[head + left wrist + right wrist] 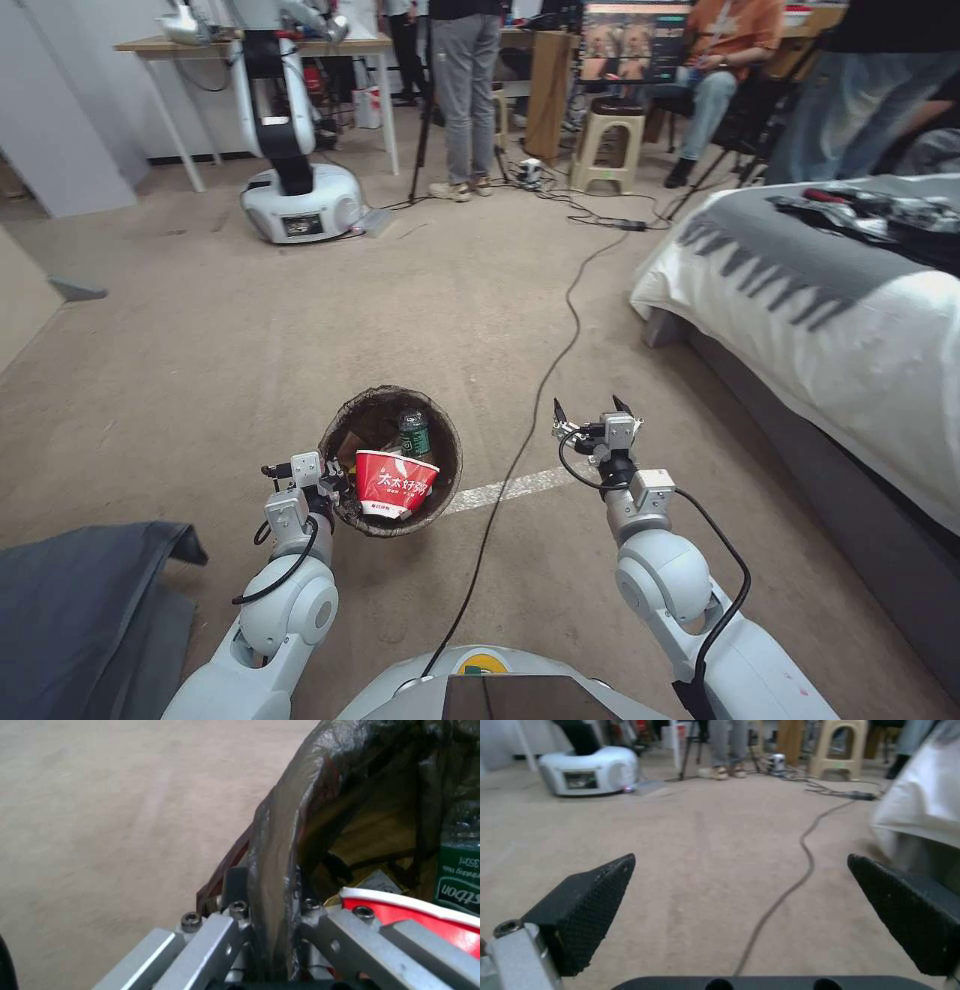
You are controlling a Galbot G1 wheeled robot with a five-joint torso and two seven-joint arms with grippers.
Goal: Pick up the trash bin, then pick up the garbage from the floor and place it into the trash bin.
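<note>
The left gripper [338,488] pinches the liner-wrapped rim of the trash bin [440,470] and holds it above the carpet [200,350], 1 finger inside, 1 outside. Inside sit a red noodle cup [394,483] and a green-labelled bottle [415,435]. The right gripper [592,408] hovers beside a black cable [560,340], its 2 fingers spread wide, holding nothing.
</note>
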